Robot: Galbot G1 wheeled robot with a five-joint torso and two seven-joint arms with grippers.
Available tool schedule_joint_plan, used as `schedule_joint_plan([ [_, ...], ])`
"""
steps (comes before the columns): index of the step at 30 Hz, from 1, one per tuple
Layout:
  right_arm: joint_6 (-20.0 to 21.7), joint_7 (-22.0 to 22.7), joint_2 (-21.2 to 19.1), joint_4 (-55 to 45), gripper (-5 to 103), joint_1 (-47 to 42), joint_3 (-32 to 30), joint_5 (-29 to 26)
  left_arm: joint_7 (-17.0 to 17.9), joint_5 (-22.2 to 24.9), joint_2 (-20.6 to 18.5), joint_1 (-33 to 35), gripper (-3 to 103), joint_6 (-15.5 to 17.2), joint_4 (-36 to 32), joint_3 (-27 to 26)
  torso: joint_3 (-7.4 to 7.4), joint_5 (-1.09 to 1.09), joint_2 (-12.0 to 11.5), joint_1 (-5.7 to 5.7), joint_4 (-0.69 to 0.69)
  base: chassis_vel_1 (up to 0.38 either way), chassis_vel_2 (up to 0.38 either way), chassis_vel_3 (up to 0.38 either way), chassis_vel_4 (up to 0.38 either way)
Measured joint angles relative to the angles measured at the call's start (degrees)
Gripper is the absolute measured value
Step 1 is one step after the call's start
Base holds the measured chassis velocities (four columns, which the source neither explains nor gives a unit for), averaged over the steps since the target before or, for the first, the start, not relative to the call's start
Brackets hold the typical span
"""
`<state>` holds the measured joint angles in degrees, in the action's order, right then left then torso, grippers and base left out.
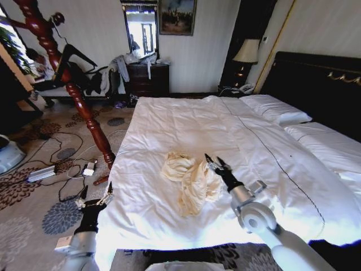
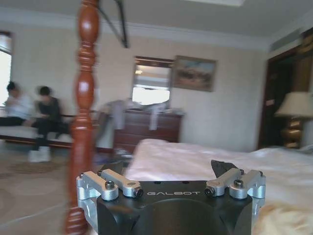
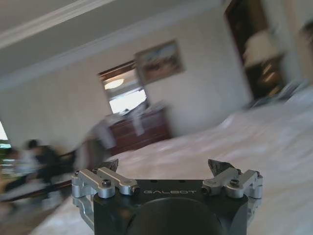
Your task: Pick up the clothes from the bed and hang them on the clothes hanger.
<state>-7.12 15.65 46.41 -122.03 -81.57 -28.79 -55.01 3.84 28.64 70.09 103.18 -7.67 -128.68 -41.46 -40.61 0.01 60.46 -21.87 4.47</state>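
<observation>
The bed (image 1: 186,130) takes up most of the head view: one white duvet, creased, with a thin dark seam line running along its right half, two white pillows (image 1: 276,108) at the head end and a tall dark headboard (image 1: 316,84) behind them. To the robot's left is patterned carpet (image 1: 34,186) strewn with cables and a small white box. One red-brown turned wooden coat stand (image 1: 79,96) rises from that carpet close beside the bed's left edge. Against the far wall stand one dark dresser (image 1: 148,79) draped with garments, one mirror (image 1: 141,28), one framed painting (image 1: 177,16) and one lamp (image 1: 246,52).

One item of clothes (image 1: 190,176), cream and crumpled into a heap, lies on the duvet near the foot end, roughly central.

Right gripper (image 1: 216,163): over the bed, fingers spread apart, empty, its tips at the right-hand edge of the cream heap; contact with the fabric cannot be confirmed.

Left gripper (image 1: 97,197): low at the bed's left foot-end corner, over the duvet's edge and carpet, fingers spread wide, holding nothing. In the left wrist view the coat stand stands just ahead of it, with a slim black bar, apparently the clothes hanger (image 2: 117,22), hanging near the stand's top.
</observation>
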Motion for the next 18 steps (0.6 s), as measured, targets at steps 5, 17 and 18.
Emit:
schedule_joint_plan([
  [5,-2.8,-0.2,-0.6,-0.5,100,-4.5,-12.3,-1.6,0.8,12.1,-10.7,-11.4,100,3.9,4.5,2.9,0.0,-0.02,0.0,0.0,-0.01,0.0,0.0,0.0,0.0],
  [17,-5.7,-3.2,3.5,-11.2,100,-20.6,-28.0,3.0,7.8,16.8,-12.6,-44.8,100,13.0,19.8,27.5,-0.01,0.0,0.0,-0.01,-0.02,0.0,0.0,0.0,0.0],
  [18,-5.7,-3.5,4.4,-11.9,100,-22.1,-29.2,4.2,9.2,16.9,-11.3,-47.3,100,14.7,20.5,30.9,-0.01,-0.03,0.0,-0.01,0.02,0.0,0.0,0.0,0.0],
])
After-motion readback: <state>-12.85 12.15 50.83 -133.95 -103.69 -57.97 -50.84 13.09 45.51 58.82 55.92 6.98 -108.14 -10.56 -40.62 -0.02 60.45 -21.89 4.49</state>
